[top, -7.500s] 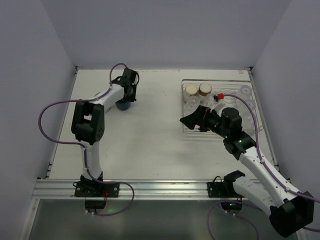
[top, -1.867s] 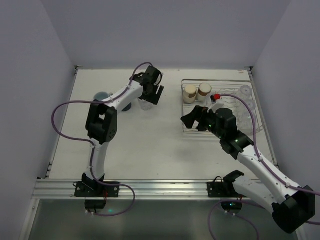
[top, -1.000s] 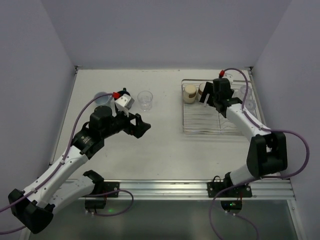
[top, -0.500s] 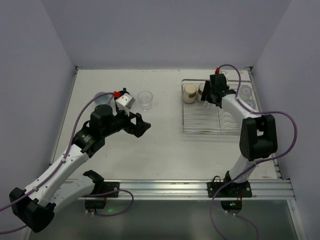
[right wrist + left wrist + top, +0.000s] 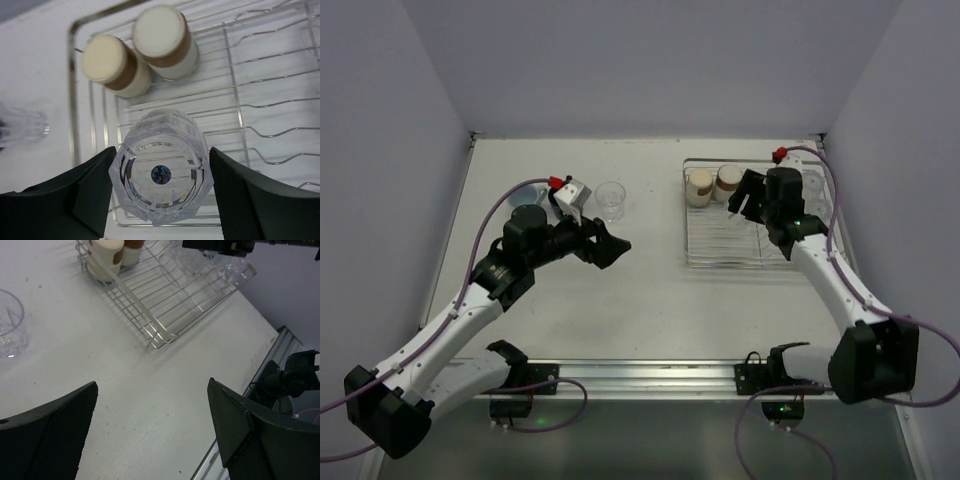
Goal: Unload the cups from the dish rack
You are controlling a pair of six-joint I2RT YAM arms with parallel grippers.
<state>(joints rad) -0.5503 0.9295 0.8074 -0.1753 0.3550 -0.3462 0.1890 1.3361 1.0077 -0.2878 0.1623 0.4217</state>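
My right gripper is shut on a clear glass tumbler, base toward the camera, held above the dish rack. From above, the right gripper hangs over the rack's middle. Two brown cups with cream tops stand in its back left corner, the same cups showing beyond the held glass. My left gripper is open over bare table, nothing between its fingers. Another clear tumbler stands on the table, left of the rack.
A light blue-grey mug sits on the table at the back left, partly hidden by the left arm. Another clear glass shows at the rack's right end. Walls close in the table on three sides.
The right gripper has closed on a clear tumbler at the back of the rack and carried it toward the rack's middle. The left gripper has shifted slightly right.
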